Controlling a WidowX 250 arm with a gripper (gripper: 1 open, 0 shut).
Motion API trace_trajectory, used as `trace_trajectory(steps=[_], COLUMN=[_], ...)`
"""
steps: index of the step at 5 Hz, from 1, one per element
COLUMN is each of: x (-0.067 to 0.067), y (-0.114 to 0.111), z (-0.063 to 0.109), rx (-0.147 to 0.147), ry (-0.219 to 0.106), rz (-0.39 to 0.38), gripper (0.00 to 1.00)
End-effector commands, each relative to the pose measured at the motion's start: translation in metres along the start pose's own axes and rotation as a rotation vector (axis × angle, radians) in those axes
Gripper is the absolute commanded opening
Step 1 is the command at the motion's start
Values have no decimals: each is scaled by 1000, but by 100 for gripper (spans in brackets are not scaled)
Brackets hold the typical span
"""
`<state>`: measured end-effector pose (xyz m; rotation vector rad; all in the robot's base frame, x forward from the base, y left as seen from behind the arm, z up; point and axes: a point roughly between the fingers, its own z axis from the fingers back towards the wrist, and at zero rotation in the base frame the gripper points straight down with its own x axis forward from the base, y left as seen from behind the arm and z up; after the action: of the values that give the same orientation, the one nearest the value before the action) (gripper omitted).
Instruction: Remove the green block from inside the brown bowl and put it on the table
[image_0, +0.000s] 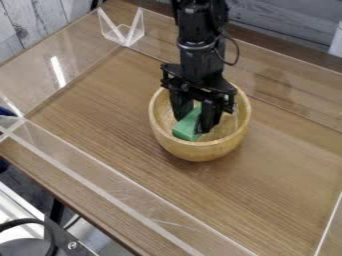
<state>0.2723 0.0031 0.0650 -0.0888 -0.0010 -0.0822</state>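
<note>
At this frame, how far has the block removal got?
Done: the gripper has closed on the green block. In hand: the block hangs tilted between the fingers, its lower end still inside the brown bowl, below the rim. Left: clearing the rim and setting the block on the table.
</note>
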Motion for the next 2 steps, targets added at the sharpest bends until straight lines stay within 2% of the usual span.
trace_trajectory(steps=[1, 2], x=[13, 13], y=[-7, -14], z=[27, 33], rx=[10, 6], ry=[-94, -105], rz=[-26, -44], gripper=[0, 0])
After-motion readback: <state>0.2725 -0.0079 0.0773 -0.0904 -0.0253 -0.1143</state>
